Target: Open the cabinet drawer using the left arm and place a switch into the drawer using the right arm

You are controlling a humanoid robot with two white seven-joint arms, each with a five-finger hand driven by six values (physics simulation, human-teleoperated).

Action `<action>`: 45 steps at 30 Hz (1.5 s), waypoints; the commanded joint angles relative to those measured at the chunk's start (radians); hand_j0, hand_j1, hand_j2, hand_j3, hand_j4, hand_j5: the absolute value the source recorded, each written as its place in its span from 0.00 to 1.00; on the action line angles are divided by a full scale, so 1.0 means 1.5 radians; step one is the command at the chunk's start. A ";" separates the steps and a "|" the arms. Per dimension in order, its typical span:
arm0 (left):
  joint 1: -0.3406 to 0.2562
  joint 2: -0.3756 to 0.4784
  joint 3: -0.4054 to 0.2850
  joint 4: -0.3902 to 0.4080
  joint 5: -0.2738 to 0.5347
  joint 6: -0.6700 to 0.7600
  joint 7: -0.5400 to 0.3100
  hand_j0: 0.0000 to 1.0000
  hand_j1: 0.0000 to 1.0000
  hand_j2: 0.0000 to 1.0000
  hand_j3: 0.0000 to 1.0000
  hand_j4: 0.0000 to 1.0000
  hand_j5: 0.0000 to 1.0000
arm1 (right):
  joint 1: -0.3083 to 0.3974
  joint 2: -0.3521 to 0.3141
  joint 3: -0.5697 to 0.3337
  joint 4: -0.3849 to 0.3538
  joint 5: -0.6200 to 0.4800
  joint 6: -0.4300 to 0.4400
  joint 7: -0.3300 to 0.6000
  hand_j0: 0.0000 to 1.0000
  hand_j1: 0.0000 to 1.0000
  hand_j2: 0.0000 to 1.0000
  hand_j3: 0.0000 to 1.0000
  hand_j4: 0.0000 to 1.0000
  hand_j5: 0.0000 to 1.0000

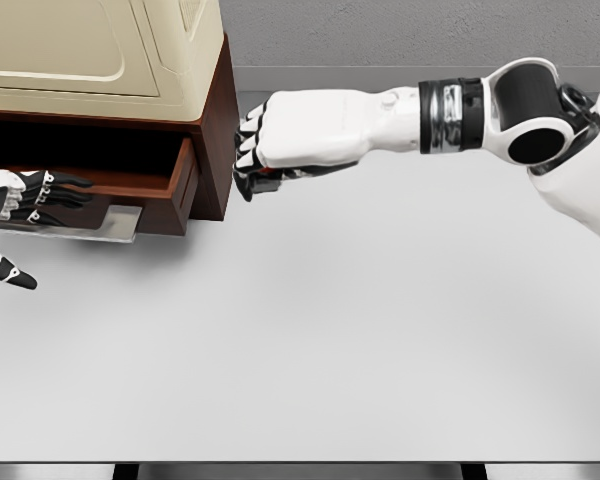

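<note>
Cabinet (212, 120) sits far left on the white table (330, 350), cut off by the top and left frame edges; cream upper body, dark brown lower section. Drawer (170, 185) is pulled partway out toward the near side, its front a brown panel with a flat grey handle plate (115, 225) under it. Drawer interior is not visible from this angle, only the dark gap above the front panel. Left hand (25, 195) comes in at the left edge, mostly cropped; fingers (65, 190) extend along the drawer front and over the handle plate, apparently hooked on it, but real contact is hard to confirm. A separate black-tipped digit, likely the thumb (10, 272), pokes out lower down, clear of the drawer. Right arm reaches in from the right across the far part of the table, hand (265, 150) just beside the cabinet's right side panel, at about drawer height. Its fingers are curled around a small dark object with a bit of red showing, presumably the switch (267, 181); it is mostly hidden by the hand, so shape is unclear. Switch is held off the table, outside the drawer, to the right of the cabinet corner. Can't tell whether the knuckles touch the cabinet side.
</note>
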 commanded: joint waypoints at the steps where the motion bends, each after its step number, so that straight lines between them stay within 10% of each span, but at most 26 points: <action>1: 0.001 0.001 -0.035 0.013 -0.165 -0.002 0.004 1.00 1.00 1.00 1.00 1.00 1.00 | -0.003 0.018 0.006 0.002 -0.012 0.018 -0.001 0.46 0.46 0.46 0.46 0.46 0.46; 23: 0.006 0.010 -0.006 0.013 -0.156 -0.004 0.004 1.00 1.00 1.00 1.00 1.00 1.00 | -0.066 0.129 0.036 0.040 -0.017 0.133 -0.001 0.46 0.46 0.46 0.46 0.46 0.46; 45: 0.006 0.000 0.021 0.013 -0.154 -0.063 0.004 1.00 1.00 1.00 1.00 1.00 1.00 | -0.125 0.262 0.092 0.251 -0.012 0.119 -0.001 0.46 0.46 0.46 0.46 0.46 0.46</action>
